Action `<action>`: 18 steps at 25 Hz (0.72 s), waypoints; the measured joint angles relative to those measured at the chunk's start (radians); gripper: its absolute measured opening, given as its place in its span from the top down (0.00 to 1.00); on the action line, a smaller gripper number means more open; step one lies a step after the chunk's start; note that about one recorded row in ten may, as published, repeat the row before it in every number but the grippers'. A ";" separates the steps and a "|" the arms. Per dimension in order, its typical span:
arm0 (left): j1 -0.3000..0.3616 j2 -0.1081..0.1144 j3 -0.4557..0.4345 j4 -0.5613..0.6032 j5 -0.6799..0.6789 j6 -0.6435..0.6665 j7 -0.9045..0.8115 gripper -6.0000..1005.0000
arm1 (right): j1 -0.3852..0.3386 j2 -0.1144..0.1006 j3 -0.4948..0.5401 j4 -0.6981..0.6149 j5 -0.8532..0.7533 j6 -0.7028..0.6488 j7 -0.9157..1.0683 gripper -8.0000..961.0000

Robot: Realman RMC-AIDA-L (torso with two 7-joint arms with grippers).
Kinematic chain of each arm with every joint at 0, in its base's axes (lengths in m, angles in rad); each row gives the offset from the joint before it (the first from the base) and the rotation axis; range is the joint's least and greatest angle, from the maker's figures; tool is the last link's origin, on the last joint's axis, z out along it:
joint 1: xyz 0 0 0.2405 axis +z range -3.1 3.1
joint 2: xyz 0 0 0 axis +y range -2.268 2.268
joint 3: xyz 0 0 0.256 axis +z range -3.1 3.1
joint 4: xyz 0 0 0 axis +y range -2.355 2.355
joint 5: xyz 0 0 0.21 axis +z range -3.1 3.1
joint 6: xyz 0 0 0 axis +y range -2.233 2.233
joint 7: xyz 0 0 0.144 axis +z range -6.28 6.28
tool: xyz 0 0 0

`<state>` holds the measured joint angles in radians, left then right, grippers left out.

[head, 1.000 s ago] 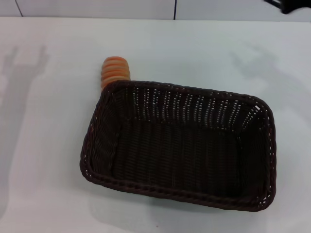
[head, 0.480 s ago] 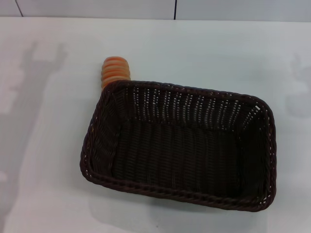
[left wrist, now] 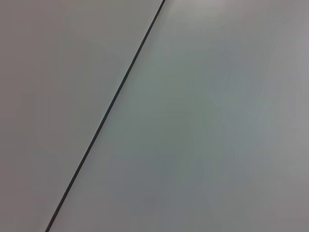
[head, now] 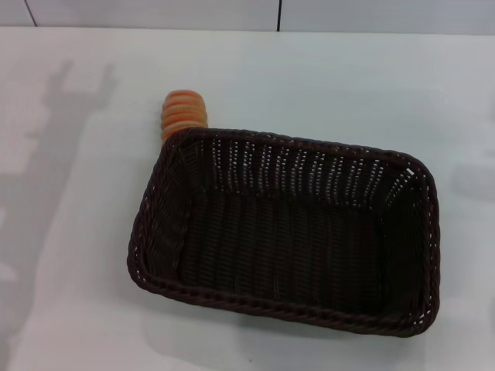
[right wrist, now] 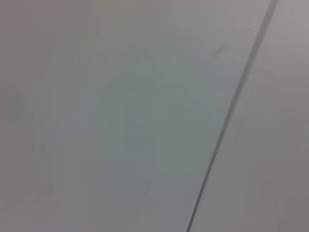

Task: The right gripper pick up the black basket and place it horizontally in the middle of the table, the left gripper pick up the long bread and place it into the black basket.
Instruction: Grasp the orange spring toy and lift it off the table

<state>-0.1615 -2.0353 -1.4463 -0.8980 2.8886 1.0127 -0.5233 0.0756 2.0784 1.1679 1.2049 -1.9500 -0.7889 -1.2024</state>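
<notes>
The black basket (head: 290,232) lies on the white table (head: 325,85) in the head view, long side across, slightly right of centre, with nothing inside it. The long bread (head: 184,114) lies just behind the basket's far left corner; only one rounded, striped end shows, the other end is hidden by the basket's rim. Neither gripper appears in any view. Only a grey arm-shaped shadow falls on the table at the left. Both wrist views show nothing but a plain pale surface crossed by a thin dark seam.
A pale wall with a dark vertical seam (head: 278,15) stands behind the table's far edge. Bare white tabletop lies on all sides of the basket, widest at the left and at the back.
The black tip of the right arm at the top right corner has left the head view. The shadow on the left has shifted right across the table. Basket and bread have not moved.
</notes>
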 joint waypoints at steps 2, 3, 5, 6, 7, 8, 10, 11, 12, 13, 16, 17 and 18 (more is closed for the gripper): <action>0.000 0.000 0.000 0.000 0.000 0.000 0.002 0.19 | 0.013 0.000 -0.026 -0.077 -0.096 -0.123 0.145 0.44; 0.000 0.002 0.000 0.000 0.000 0.000 0.003 0.19 | 0.028 0.000 -0.033 -0.163 -0.185 -0.213 0.304 0.44; 0.000 0.002 0.000 0.000 0.000 0.000 0.004 0.19 | 0.044 -0.001 -0.026 -0.247 -0.239 -0.261 0.476 0.44; 0.000 0.002 0.000 -0.001 0.000 0.000 0.006 0.19 | 0.044 -0.001 -0.026 -0.247 -0.239 -0.261 0.476 0.44; 0.000 0.002 0.001 -0.001 0.000 0.000 0.008 0.19 | 0.051 -0.003 -0.021 -0.284 -0.252 -0.276 0.557 0.44; -0.001 0.003 0.006 -0.008 0.000 -0.004 0.012 0.19 | 0.078 -0.012 -0.013 -0.377 -0.273 -0.299 0.761 0.44; 0.000 0.003 0.010 -0.017 0.000 -0.014 0.017 0.19 | 0.090 -0.016 -0.011 -0.419 -0.287 -0.306 0.850 0.44; 0.005 0.006 0.020 -0.047 0.000 -0.048 0.036 0.19 | 0.107 -0.022 -0.010 -0.474 -0.308 -0.313 0.947 0.44; 0.010 0.007 0.027 -0.077 0.000 -0.086 0.056 0.19 | 0.122 -0.026 -0.008 -0.519 -0.333 -0.323 1.033 0.44; 0.020 0.011 0.039 -0.135 0.001 -0.160 0.092 0.19 | 0.147 -0.031 -0.007 -0.600 -0.385 -0.345 1.161 0.44; 0.038 0.018 0.052 -0.319 0.001 -0.463 0.192 0.19 | 0.159 -0.031 -0.007 -0.647 -0.427 -0.361 1.221 0.44; 0.041 0.018 0.052 -0.360 0.001 -0.538 0.214 0.19 | 0.163 -0.030 -0.007 -0.661 -0.439 -0.365 1.228 0.44; 0.042 0.017 0.051 -0.403 0.001 -0.608 0.234 0.19 | 0.172 -0.024 -0.007 -0.686 -0.447 -0.370 1.228 0.44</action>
<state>-0.1200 -2.0181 -1.3955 -1.3012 2.8894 0.4050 -0.2897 0.2473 2.0539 1.1610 0.5190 -2.3974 -1.1590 0.0255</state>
